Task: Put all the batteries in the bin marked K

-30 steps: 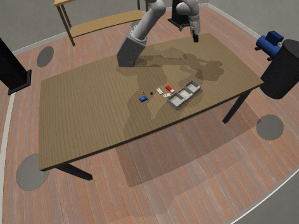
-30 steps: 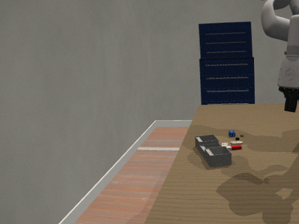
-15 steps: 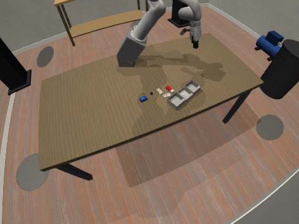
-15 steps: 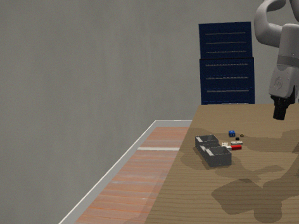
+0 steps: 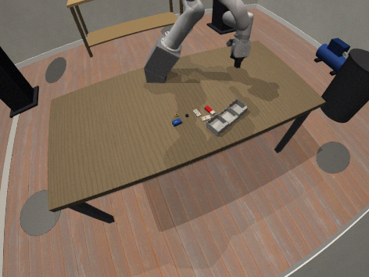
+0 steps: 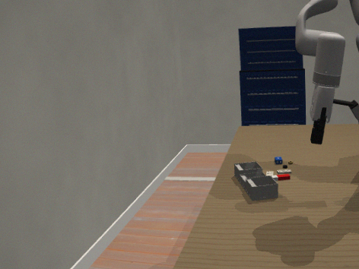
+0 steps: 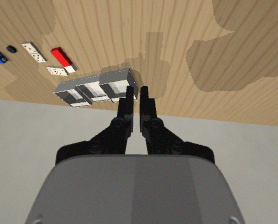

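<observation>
A grey row of three bins stands on the table right of the middle; I cannot read any letter on it. Left of it lie a red and white block, two white dotted tiles, a black dot, a brass ring and a blue block. My gripper hangs well above the far side of the table, far from these things, shut with nothing between its fingers. In the wrist view the fingers are together, with the bins and the red block below and to the left.
The arm's grey base stands at the table's far edge. A black barrel stands off the right end, a wooden shelf behind, and a dark blue cabinet beyond the table.
</observation>
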Robot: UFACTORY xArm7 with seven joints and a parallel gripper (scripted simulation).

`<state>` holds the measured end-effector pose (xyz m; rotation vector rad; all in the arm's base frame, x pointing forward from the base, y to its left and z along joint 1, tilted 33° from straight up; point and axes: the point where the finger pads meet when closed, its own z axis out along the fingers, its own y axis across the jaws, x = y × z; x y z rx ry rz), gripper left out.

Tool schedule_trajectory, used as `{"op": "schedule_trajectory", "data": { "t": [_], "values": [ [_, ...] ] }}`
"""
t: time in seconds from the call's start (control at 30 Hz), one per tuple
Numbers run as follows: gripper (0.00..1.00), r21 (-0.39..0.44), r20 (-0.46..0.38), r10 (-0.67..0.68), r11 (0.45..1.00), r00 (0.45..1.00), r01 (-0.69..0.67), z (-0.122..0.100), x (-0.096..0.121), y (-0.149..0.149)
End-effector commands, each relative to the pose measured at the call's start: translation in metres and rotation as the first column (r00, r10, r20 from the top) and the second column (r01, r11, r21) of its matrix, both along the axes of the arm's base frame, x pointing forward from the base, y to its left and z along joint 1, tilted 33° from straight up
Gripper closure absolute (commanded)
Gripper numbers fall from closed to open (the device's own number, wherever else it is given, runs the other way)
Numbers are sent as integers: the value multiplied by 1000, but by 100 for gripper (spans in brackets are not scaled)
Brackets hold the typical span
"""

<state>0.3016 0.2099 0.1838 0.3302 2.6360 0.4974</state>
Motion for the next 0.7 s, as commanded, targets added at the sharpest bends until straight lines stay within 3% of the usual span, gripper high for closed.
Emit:
{"op": "schedule_trajectory", "data": {
  "t": [0.0, 0.17, 0.23, 0.5, 0.67],
  "values": [
    [93, 20, -77, -133, 991, 988, 135, -8, 12, -19],
    [93, 37, -183, -309, 947, 933, 321, -19, 23, -44],
    [93, 37, -183, -309, 947, 933, 321, -19, 23, -44],
    [93, 31, -358, -567, 787, 742, 617, -35, 34, -81],
    [93, 9, -447, -675, 653, 587, 757, -46, 40, -109]
  ]
}}
